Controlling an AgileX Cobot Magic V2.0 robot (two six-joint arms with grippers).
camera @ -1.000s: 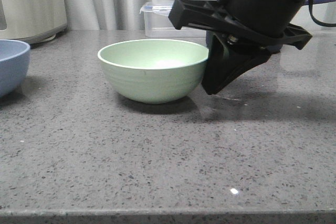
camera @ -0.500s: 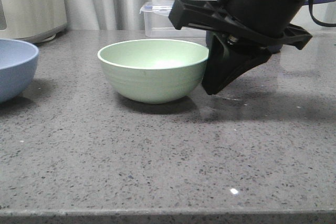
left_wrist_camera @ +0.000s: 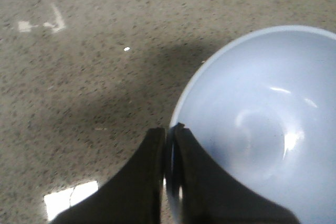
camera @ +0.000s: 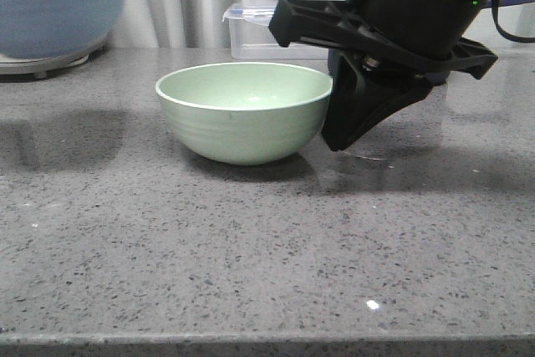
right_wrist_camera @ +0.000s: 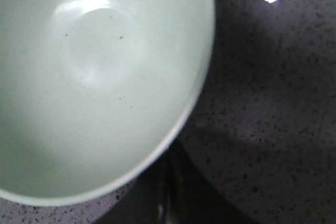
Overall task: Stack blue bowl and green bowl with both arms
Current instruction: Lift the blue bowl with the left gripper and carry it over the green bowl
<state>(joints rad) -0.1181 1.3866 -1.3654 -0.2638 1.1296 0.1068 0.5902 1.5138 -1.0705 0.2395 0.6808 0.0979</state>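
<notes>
Left gripper has its fingers pinched on the rim of the blue bowl, one finger inside, one outside; bowl is lifted clear of the worktop, up at the far left in front view, well apart from the green bowl; right gripper sits at the green bowl's rim on its right side, fingers nearly together, rim seems to run between them but I cannot tell for sure it is clamped; green bowl rests on the worktop.

Risks as I judge them: single-point rim pinch on a smooth bowl, so it could pivot or slip out during the carry; a tilted blue bowl could catch the green rim and shove it instead of nesting; the right gripper occupies the rim where the blue bowl must land, so my two arms could clash; if its hold is loose, the green bowl slides on contact.

Count: blue bowl 1; green bowl 1; grippers 2; clear plastic box 1; white appliance base 1.
</notes>
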